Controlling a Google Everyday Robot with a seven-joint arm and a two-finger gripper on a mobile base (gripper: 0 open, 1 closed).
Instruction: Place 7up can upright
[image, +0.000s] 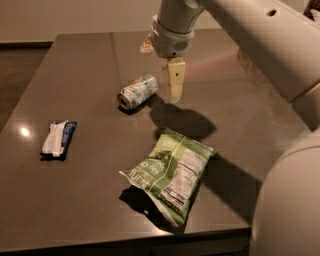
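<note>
The 7up can (137, 91) lies on its side on the dark table (85, 60), left of centre, its silver end facing the front left. Its label is white and green. My gripper (175, 85) hangs straight down from the white wrist, just to the right of the can and a little above the table. It holds nothing that I can see. Its shadow falls on the table in front of it.
A puffed-up green chip bag (170, 172) lies near the front edge of the table. A white-and-blue wrapped bar (57, 139) lies at the left. My white arm (280, 65) fills the right side of the view and hides the table's back right corner.
</note>
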